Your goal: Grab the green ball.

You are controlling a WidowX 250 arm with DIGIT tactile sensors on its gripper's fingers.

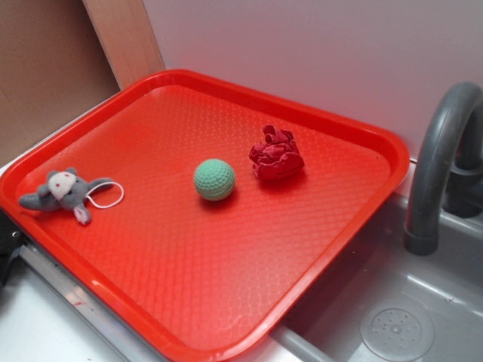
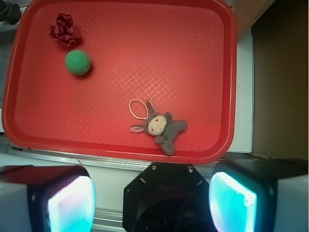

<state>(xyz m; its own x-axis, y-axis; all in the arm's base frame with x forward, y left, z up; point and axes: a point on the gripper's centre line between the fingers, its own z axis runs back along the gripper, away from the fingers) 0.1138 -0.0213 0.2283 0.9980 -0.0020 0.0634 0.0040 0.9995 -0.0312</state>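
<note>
The green ball [image 1: 214, 179] [image 2: 77, 63], a small mint-green knitted sphere, rests near the middle of the red tray [image 1: 302, 113] [image 2: 120, 145]. My gripper [image 2: 152, 200] hangs high above the tray's near edge, well away from the ball, and stands open with nothing between its glowing pads [image 2: 72, 205]. In the exterior view only a dark bit of the arm shows at the left edge, and the fingers are out of sight there.
A dark red ruffled fabric lump [image 1: 277, 154] [image 2: 64, 30] lies just beside the ball. A grey plush mouse [image 1: 64, 192] [image 2: 161, 127] lies near the tray's left rim. A grey faucet [image 1: 441, 151] and sink basin [image 1: 396, 328] stand to the right.
</note>
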